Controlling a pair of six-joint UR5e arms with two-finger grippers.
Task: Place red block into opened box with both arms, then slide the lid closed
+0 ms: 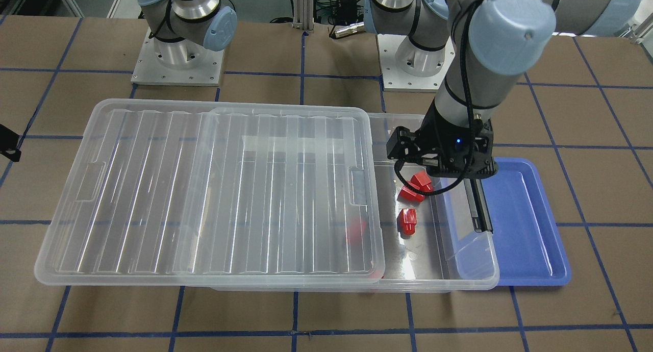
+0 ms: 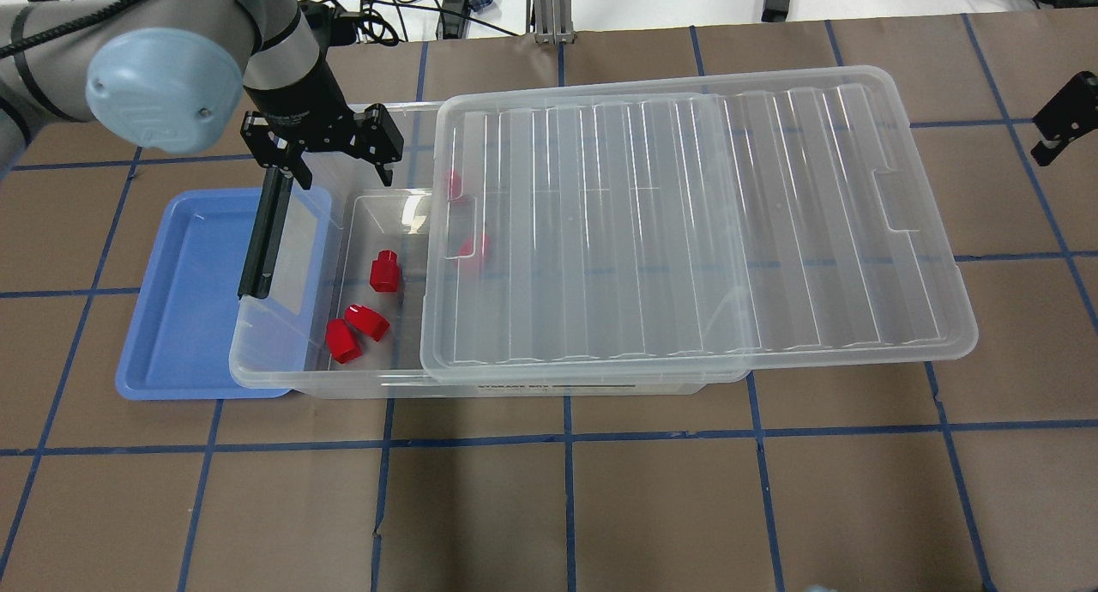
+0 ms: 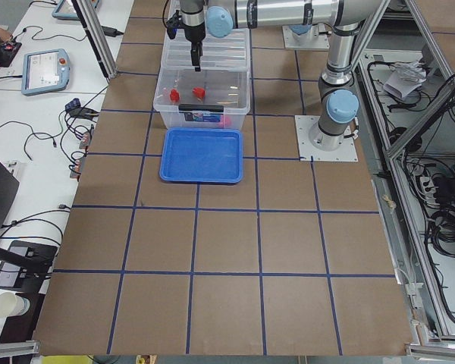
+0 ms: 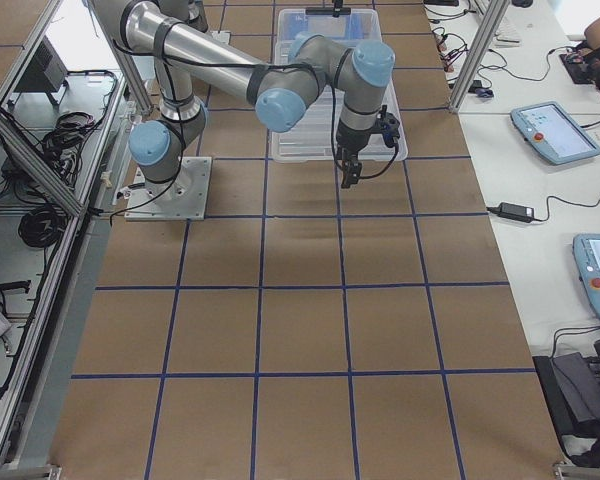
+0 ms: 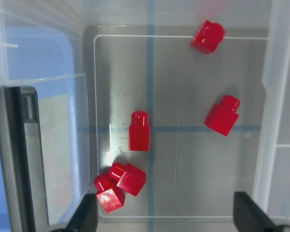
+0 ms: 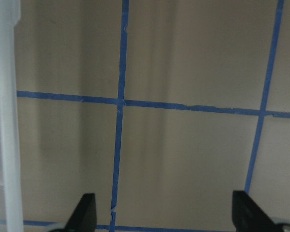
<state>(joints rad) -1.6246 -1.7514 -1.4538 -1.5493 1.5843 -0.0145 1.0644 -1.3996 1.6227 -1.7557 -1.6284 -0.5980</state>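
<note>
Several red blocks lie on the floor of the clear box (image 2: pixel 257 376): one (image 5: pixel 139 131) alone, two (image 5: pixel 130 178) touching near the black bar (image 2: pixel 264 232), and two more (image 5: pixel 222 115) toward the lid. The ribbed clear lid (image 2: pixel 686 223) covers most of the box and overhangs its right end; the left end is uncovered. My left gripper (image 5: pixel 166 221) hovers open over that uncovered end with nothing between its fingers. My right gripper (image 6: pixel 166 220) is open above bare table just past the lid's far short edge (image 6: pixel 5 96).
A flat blue tray (image 2: pixel 180 317) lies partly under the box's left end. Both arm bases (image 1: pixel 178 61) stand behind the box. The brown tabletop with blue tape lines stretches in front of the box.
</note>
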